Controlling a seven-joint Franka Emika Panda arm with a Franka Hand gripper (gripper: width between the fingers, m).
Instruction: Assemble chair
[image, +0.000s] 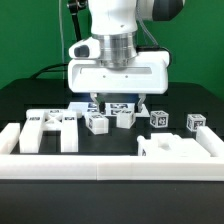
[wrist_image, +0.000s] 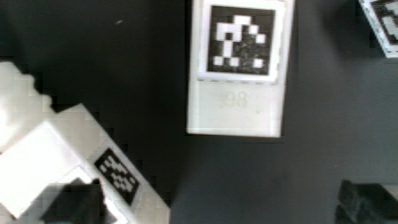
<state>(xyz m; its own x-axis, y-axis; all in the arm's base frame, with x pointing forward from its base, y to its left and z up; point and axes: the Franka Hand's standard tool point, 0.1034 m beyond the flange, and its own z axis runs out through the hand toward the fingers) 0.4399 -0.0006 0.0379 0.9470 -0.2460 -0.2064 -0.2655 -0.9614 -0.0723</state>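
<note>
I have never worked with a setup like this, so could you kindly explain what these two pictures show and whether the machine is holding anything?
The big white block hanging down in the exterior view is the robot arm's gripper, a two-finger hand. Its fingers stand open and nothing is held.

That picture comes from a camera standing off the arm. The other comes from a camera on the wrist, looking down at the table from close up.

On the black table lie loose white chair parts, each with black-and-white square tags that help cameras locate them: a frame with two thick legs toward the exterior view's left, small blocks in a row below the gripper, and a bigger piece at the front right. A white rail borders the front.

The wrist view shows a narrow tagged piece lying below the gripper.
</note>
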